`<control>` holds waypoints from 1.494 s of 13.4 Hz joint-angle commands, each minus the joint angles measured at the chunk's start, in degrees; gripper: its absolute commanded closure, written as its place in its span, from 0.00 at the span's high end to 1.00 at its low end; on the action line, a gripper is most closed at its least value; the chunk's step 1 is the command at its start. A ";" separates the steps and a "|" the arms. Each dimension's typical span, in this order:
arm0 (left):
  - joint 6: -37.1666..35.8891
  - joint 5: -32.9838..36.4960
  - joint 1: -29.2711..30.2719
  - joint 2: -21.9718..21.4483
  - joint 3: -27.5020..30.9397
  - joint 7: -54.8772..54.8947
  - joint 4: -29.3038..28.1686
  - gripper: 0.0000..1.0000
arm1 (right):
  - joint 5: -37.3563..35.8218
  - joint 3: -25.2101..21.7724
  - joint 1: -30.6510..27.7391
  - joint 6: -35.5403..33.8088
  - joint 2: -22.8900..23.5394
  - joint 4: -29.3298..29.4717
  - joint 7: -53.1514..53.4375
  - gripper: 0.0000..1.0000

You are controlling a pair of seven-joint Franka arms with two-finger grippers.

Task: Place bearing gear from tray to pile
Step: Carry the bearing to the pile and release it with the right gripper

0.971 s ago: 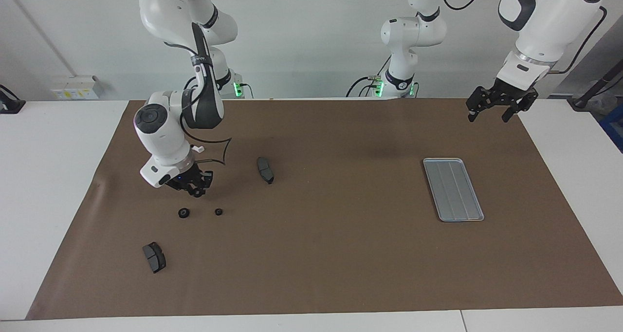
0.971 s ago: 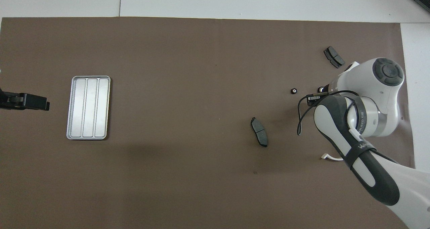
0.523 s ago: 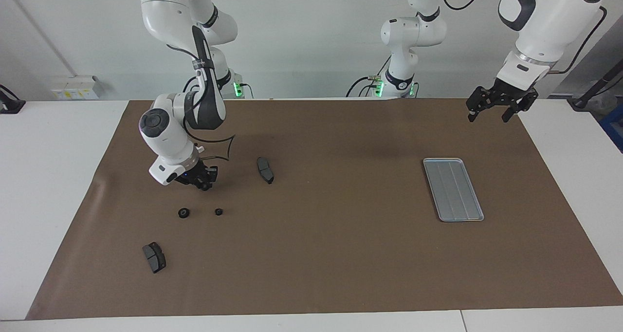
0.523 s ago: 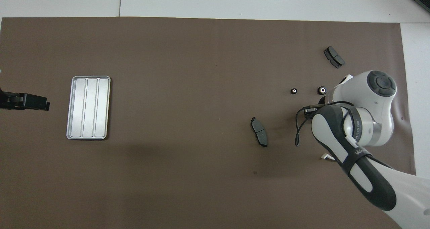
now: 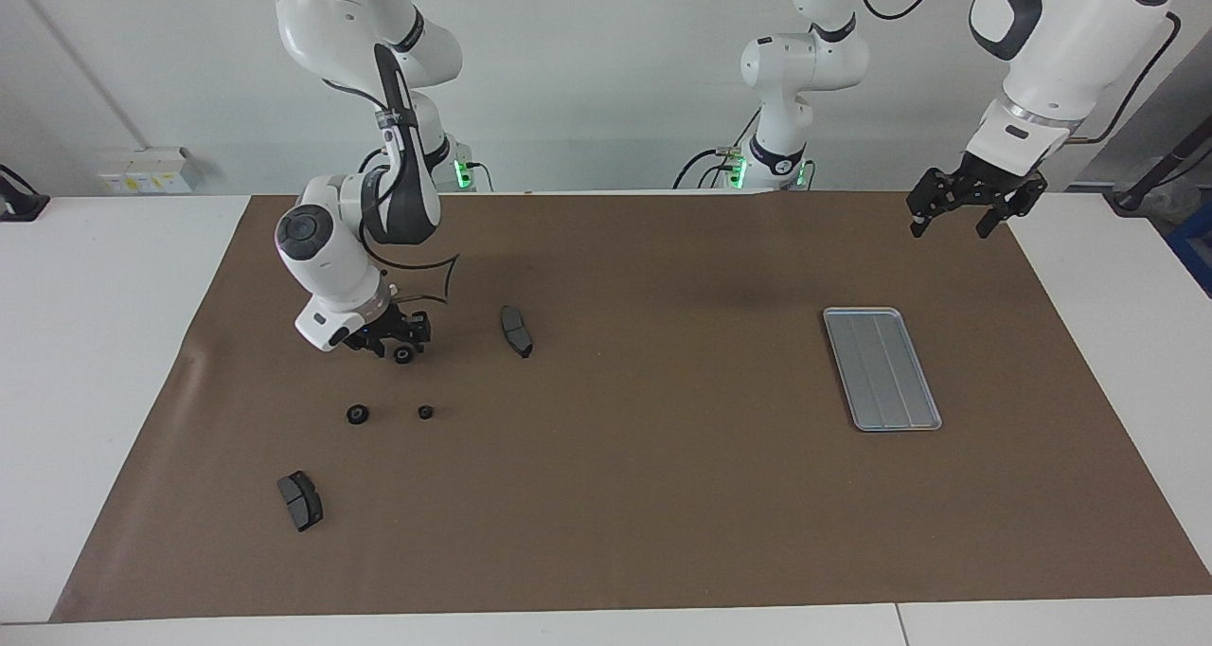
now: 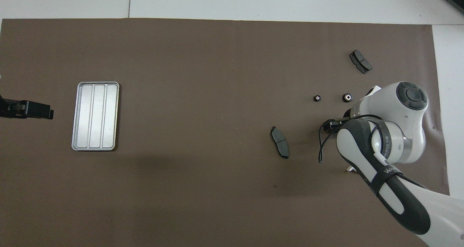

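The left gripper [image 5: 951, 222] waits, spread, over the desk corner by its own base. The right gripper [image 5: 401, 341] hangs low over the pile; I cannot tell its state. Three bearing gears [image 5: 357, 414] [image 5: 425, 411] lie on the desk at the right arm's end, and I see none in the tray [image 5: 882, 368]. A careless sweep could send them rolling.

Tray [image 5: 882, 368] toward left arm's end; three gears [image 5: 358, 414] toward right arm's end, between two brake pads [image 5: 516, 331].
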 commanded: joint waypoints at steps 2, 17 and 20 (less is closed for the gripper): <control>-0.95 1.31 -0.11 -0.64 -0.06 -0.84 0.28 1.00 | 1.60 -0.01 0.02 0.12 -2.61 2.27 1.40 1.00; -0.95 1.31 -0.11 -0.64 -0.06 -0.84 0.28 1.00 | -5.17 1.74 -7.70 -24.12 -11.75 24.16 12.59 1.00; -1.04 1.31 -0.11 -0.64 -0.06 -0.84 0.28 1.00 | -5.34 4.02 -11.21 -29.39 -13.86 25.22 11.52 1.00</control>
